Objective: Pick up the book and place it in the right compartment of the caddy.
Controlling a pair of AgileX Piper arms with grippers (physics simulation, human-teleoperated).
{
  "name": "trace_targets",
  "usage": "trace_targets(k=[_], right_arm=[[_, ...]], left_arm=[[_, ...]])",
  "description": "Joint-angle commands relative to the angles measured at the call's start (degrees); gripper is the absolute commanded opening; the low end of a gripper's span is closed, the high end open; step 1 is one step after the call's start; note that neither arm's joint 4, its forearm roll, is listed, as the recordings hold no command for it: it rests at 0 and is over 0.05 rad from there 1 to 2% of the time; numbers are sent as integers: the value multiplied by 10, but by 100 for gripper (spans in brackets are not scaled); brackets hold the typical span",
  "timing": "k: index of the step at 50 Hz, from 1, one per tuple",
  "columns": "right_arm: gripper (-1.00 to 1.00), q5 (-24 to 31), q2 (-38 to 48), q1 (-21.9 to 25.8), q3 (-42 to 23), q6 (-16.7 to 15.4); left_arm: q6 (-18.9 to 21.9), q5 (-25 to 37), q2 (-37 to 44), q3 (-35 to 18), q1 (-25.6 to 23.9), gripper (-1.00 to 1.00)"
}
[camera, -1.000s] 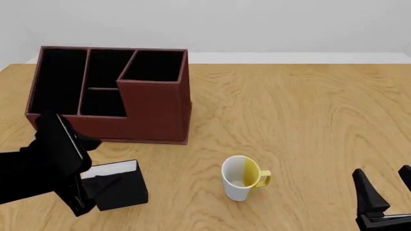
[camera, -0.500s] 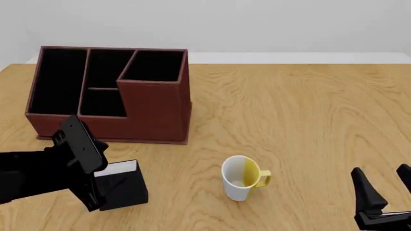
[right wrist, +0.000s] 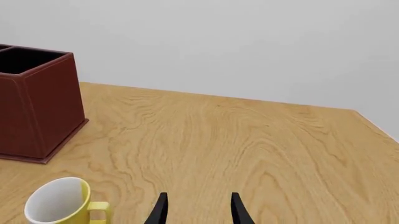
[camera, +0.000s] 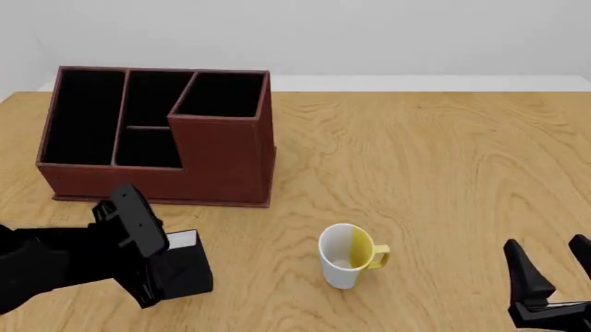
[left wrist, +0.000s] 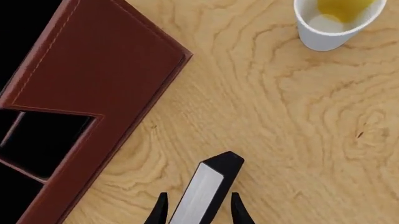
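Observation:
The book (camera: 187,264) is black with a white page edge and stands on the table in front of the caddy (camera: 217,155). In the left wrist view the book (left wrist: 209,184) lies between the two fingertips of my left gripper (left wrist: 198,207), which is open and straddles it. From the front, the left gripper (camera: 165,271) sits low against the book and hides part of it. The right compartment (camera: 220,95) is the tall square black-lined section at the caddy's right end. My right gripper (camera: 552,268) stands open near the front right, holding nothing.
A white mug with a yellow handle and inside (camera: 347,254) stands to the right of the book, also in the wrist views as the mug (left wrist: 337,21) and the mug (right wrist: 59,203). The caddy's wall (left wrist: 93,79) runs close beside the book. Bare wood stretches between mug and right gripper (right wrist: 198,207).
My left arm has dropped and moved right, bringing its gripper down over the book. The book, mug and right arm have stayed put.

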Motion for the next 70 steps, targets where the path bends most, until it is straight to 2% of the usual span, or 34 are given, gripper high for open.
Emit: trace_targets(k=[1,17,18,20,32,34,42,58,63,64,70], right_arm=[[100,-7,9,-1,0,0],[100,-20,25,-1,0,0],[100,-22,28,-2,0,1],[100,-23,28,-2,0,0],[100,-25,32,-1,0,0],[100,-26,32,-1,0,0],[100,-24,31,-1,0,0],[100,-9,14,0,0,-1],[100,-5,10,1,0,-1],[100,-3,8,1,0,-1],[100,3,1,1,0,-2]], left_arm=[[-4,-53,45,35,3,100],[-13,-96,78,74,-3,100],[4,-98,65,77,5,-100],[-9,-85,58,74,-8,-100],[-21,-62,28,68,-31,-100],[-38,-47,15,61,-44,-100],[-57,6,-37,34,-59,-100],[-54,94,-122,-21,-59,-100],[-61,116,-137,-37,-65,-100],[-76,125,-139,-41,-73,-100],[-79,144,-162,-56,-80,-100]])
